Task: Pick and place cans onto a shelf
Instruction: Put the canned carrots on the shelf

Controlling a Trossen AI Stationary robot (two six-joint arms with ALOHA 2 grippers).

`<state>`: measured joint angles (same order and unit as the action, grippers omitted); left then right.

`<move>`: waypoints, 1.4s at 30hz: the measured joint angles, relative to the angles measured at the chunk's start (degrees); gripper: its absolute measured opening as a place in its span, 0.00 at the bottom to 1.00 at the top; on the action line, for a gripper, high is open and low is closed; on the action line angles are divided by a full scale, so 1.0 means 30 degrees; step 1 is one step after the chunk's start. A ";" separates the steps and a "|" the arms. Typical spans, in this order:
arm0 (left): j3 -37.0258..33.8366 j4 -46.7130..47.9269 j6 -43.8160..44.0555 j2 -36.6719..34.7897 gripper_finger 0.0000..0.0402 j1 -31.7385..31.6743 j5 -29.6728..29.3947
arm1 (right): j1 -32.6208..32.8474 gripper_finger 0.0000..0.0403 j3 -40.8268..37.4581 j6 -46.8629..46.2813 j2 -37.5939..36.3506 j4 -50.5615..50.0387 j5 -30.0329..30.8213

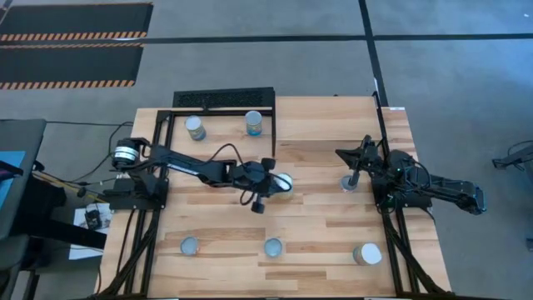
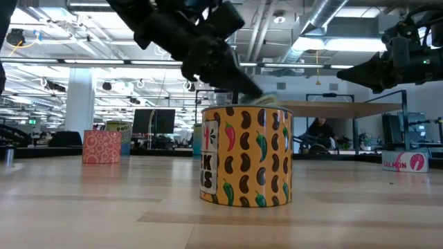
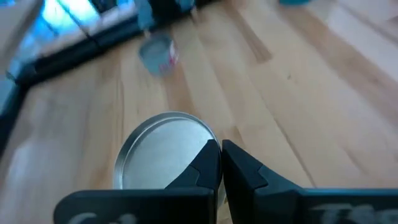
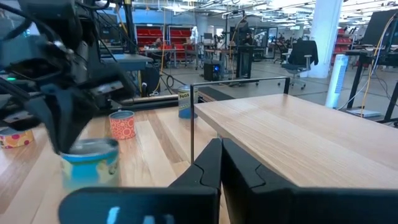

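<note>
Can [image 1: 284, 182] upright — axis vertical — under closed left end effector [image 1: 277, 183].

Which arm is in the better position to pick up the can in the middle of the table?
Left. The left gripper, fingers shut, hovers over the middle can. The right gripper, also shut, is farther away, by another can.
</note>
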<state>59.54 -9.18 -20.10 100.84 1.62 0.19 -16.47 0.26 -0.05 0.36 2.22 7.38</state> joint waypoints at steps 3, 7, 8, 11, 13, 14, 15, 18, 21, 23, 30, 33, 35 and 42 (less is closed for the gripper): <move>0.0754 -0.0546 0.0090 0.0590 0.00 -0.0027 -0.0298 | -0.0003 0.07 -0.0001 0.0000 0.0010 0.0008 -0.0004; 0.1517 -0.0103 0.0060 0.1203 0.00 -0.0076 -0.0182 | -0.0006 0.07 -0.0001 0.0000 0.0119 0.0042 -0.0003; 0.1552 0.0157 0.0060 0.1225 0.00 -0.0095 -0.0150 | -0.0007 0.07 0.0005 0.0000 0.0132 0.0077 -0.0015; 0.1969 -0.0200 -0.0056 0.1741 0.00 -0.0161 -0.0173 | -0.0021 0.07 0.0001 0.0000 0.0275 0.0042 0.0002; 0.2167 -0.0200 -0.0079 0.2072 0.00 -0.0172 -0.0160 | -0.0021 0.07 0.0004 -0.0006 0.0406 0.0070 -0.0013; 0.2276 -0.0364 -0.0156 0.2275 0.00 -0.0172 -0.0149 | -0.0021 0.07 -0.0001 -0.0007 0.0408 0.0040 0.0012; 0.2282 -0.0117 -0.0180 0.2362 0.00 -0.0165 -0.0150 | -0.0021 0.07 0.0000 -0.0007 0.0373 0.0058 0.0006; 0.2337 -0.0180 -0.0198 0.2517 0.00 -0.0165 -0.0114 | -0.0021 0.07 0.0000 0.0000 0.0514 0.0124 0.0039; 0.2348 -0.0246 -0.0181 0.2666 0.00 -0.0165 -0.0095 | -0.0021 0.07 -0.0001 0.0000 0.0489 0.0144 0.0022; 0.2348 -0.0299 -0.0171 0.2673 0.01 -0.0165 -0.0102 | -0.0021 0.07 0.0006 0.0000 0.0502 0.0220 0.0022; 0.2355 -0.0410 -0.0064 0.2673 0.08 -0.0165 -0.0109 | -0.0013 0.07 0.0006 -0.0007 0.0503 0.0370 0.0029; 0.2355 -0.0762 -0.0055 0.2660 0.11 -0.0165 0.0101 | -0.0021 0.07 -0.0001 0.0000 0.0503 0.1170 0.0029; 0.2348 -0.0897 -0.0018 0.2416 0.12 -0.0234 0.0562 | -0.0021 0.07 0.0003 0.0000 0.0495 0.1907 0.0018; 0.0276 -0.3914 0.1551 0.0411 0.02 -0.0960 0.2842 | 0.1064 0.02 0.0971 0.0441 0.1070 0.1937 -0.0406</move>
<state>60.37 -20.93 -15.45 102.07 -1.26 8.71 -13.28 3.17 1.27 3.57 8.03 6.16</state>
